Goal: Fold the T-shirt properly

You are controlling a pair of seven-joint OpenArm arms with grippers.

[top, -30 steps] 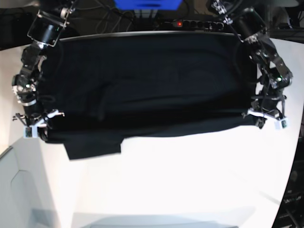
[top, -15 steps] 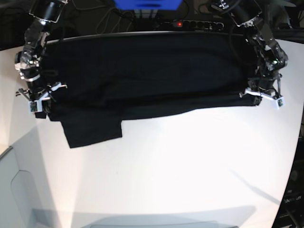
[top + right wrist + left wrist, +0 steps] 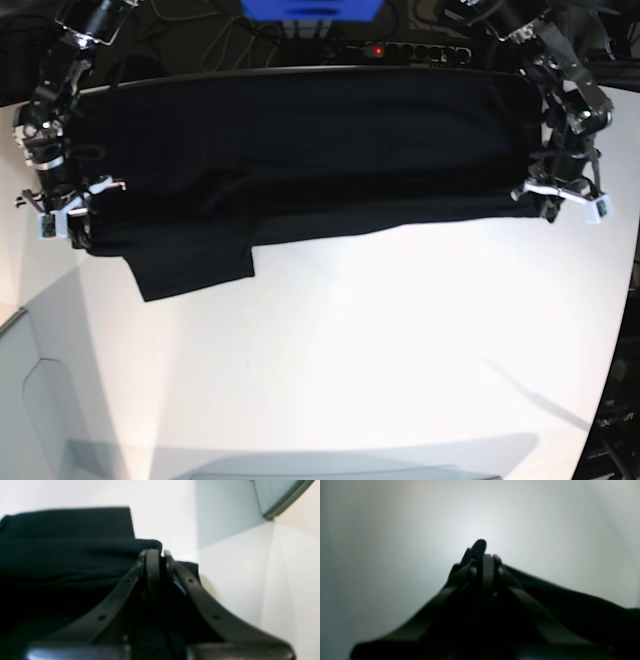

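Note:
The black T-shirt (image 3: 300,140) lies stretched across the far part of the white table (image 3: 380,350), plain side up. One sleeve (image 3: 190,265) sticks out toward me at the left. My left gripper (image 3: 548,200) is at the shirt's right front corner, shut on the cloth edge. In the left wrist view the left gripper (image 3: 483,555) has its fingers together and dark cloth (image 3: 570,610) trails off to the right. My right gripper (image 3: 75,222) pinches the left front corner. In the right wrist view the right gripper (image 3: 156,555) is shut on the folded cloth (image 3: 75,555).
Along the far edge behind the shirt runs a power strip (image 3: 400,50) with a red light, with cables and a blue object (image 3: 310,8) near it. A pale grey panel (image 3: 30,400) sits at the near left corner; the grey panel (image 3: 275,495) also shows in the right wrist view.
Both grippers have moved toward the far side of the table, still holding the shirt's corners. The shirt's front edge has drawn back with them and the sleeve has moved back too.

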